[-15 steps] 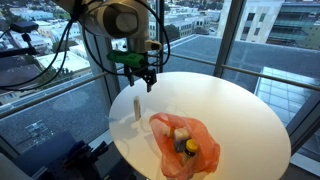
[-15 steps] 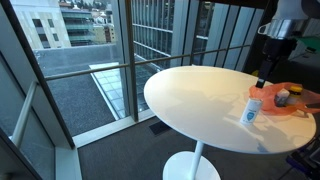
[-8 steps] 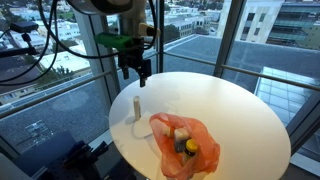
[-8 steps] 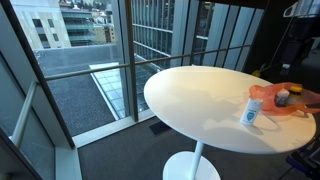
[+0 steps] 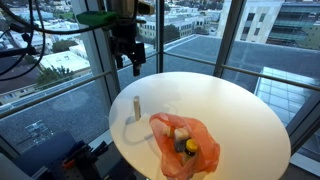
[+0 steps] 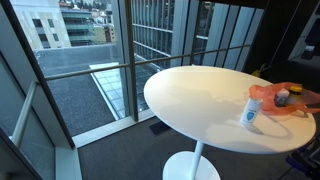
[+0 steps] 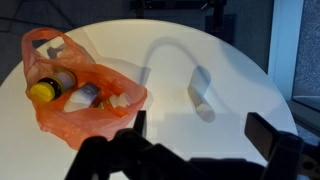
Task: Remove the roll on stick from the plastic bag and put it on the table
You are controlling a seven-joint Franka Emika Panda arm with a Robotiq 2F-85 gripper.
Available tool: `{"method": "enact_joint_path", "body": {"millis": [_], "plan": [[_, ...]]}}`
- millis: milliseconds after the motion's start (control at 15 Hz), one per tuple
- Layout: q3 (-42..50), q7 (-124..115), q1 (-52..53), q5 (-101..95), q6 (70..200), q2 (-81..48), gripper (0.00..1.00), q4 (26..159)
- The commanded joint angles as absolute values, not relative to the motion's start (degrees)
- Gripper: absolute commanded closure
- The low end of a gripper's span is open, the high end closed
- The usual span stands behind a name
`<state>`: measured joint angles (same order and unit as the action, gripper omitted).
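One end effector risen higher, spread empty; roll-on stick upright on table.

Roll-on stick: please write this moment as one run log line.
stick: upright on table, outside bag | gripper: open, empty, high above table | bag: holds items

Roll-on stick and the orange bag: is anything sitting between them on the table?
Nothing. In the wrist view, the white table is bare between the roll-on stick and the orange plastic bag, apart from a shadow.
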<state>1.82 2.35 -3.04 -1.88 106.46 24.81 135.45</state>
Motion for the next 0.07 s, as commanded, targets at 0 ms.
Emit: {"method": "enact_joint_path", "body": {"millis": [0], "plan": [[2.1,2.3,-2.7,-2.0,106.3,24.6,0.00,135.4]]}}
